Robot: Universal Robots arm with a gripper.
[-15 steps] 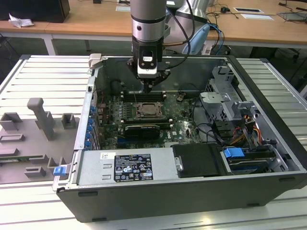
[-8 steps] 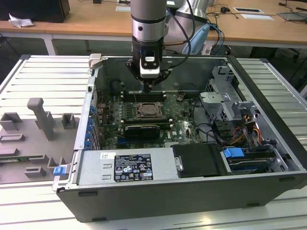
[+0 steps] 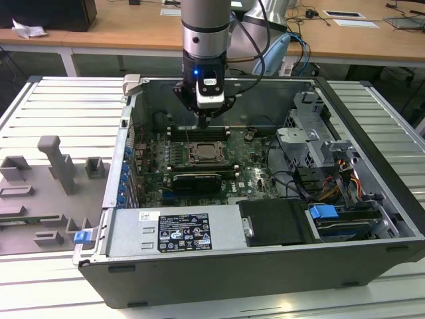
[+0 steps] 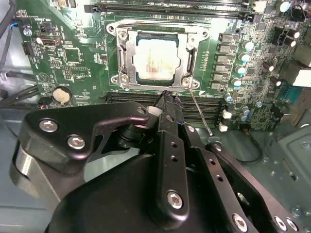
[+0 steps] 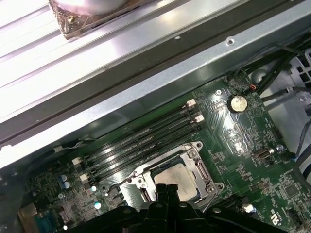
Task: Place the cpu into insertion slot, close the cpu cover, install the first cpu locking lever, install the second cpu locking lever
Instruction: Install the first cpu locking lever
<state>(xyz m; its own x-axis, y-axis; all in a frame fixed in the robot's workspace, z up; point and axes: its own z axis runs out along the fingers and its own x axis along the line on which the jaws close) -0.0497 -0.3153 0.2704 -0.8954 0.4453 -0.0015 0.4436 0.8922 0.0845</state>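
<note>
Second wrist view is showing the gripper hovering empty with its fingers pressed together, the cpu lying straight ahead of the tips in the insertion slot, framed by the cpu cover, a thin locking lever angling out just beside them

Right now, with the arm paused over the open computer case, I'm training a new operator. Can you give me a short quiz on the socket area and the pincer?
1. True or false: the cpu lies inside the window of the cpu cover.
2. What does the pincer hold? A: the cpu. B: a cable. C: nothing.
3. Fill in: the circuit board around the socket is ____ in colour.

Key: 1 true; 2 C; 3 green.
</note>
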